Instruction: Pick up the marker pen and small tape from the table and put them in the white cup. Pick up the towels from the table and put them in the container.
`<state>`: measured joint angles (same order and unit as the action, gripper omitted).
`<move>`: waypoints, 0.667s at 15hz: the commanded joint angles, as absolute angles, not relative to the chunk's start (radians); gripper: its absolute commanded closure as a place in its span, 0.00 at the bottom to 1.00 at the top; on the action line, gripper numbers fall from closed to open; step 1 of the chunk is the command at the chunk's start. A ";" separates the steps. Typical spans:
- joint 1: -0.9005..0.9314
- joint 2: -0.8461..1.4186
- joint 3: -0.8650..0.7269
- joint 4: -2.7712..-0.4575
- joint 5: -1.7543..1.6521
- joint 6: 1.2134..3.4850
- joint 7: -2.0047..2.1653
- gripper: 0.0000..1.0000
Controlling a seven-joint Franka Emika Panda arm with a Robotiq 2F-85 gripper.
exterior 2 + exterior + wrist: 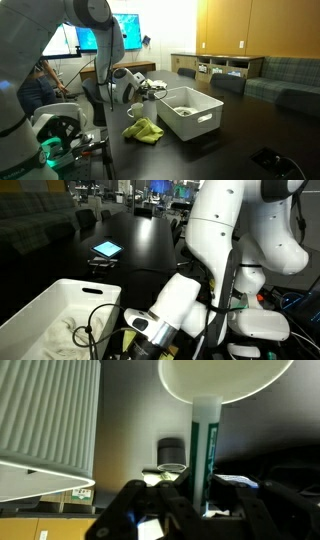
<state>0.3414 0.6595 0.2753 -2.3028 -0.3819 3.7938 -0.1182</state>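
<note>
Where the wrist view looks down the tool, the gripper (203, 510) is clamped on a marker pen (205, 450). The pen is white with a green label and stands upright between the fingers. Its far tip reaches the rim of the white cup (225, 385). Beside the cup is the ribbed wall of the white container (45, 420). In an exterior view, the container holds a pale towel (50, 338). A yellow-green towel (145, 130) lies crumpled on the dark table (240, 140), just beside the container. Well apart from it, a lit tablet (106, 250) lies flat on the table.
</note>
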 commanded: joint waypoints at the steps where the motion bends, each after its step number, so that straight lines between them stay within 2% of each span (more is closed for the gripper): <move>1: 0.329 0.694 0.306 -2.267 -0.389 3.799 -0.121 0.91; 10: 0.337 0.755 0.303 -2.266 -0.370 3.840 -0.128 0.92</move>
<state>0.3413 0.7280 0.2938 -2.2817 -0.3811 3.7997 -0.1179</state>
